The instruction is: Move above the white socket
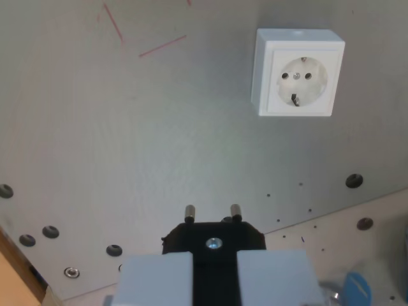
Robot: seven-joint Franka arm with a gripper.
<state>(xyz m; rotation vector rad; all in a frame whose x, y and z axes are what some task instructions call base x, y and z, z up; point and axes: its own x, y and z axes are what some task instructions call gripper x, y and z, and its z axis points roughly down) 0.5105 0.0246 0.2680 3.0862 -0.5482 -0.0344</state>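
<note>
- The gripper (215, 271) sits at the bottom edge of the wrist view, near the middle.
- Two light grey fingers (156, 277) show, one on the wrist view's left and one on the wrist view's right.
- The fingers are flat and blocky, and they point up into the picture.
- The fingers squeeze a black plug (214, 241) between them.
- The plug has two metal pins that stick out past the fingertips.

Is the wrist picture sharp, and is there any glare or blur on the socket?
Wrist view: white socket slightly soft, brightly lit, front face a bit washed out; grey plate evenly lit with mild sheen; fingers and black plug near the bottom edge look blurrier.
</note>
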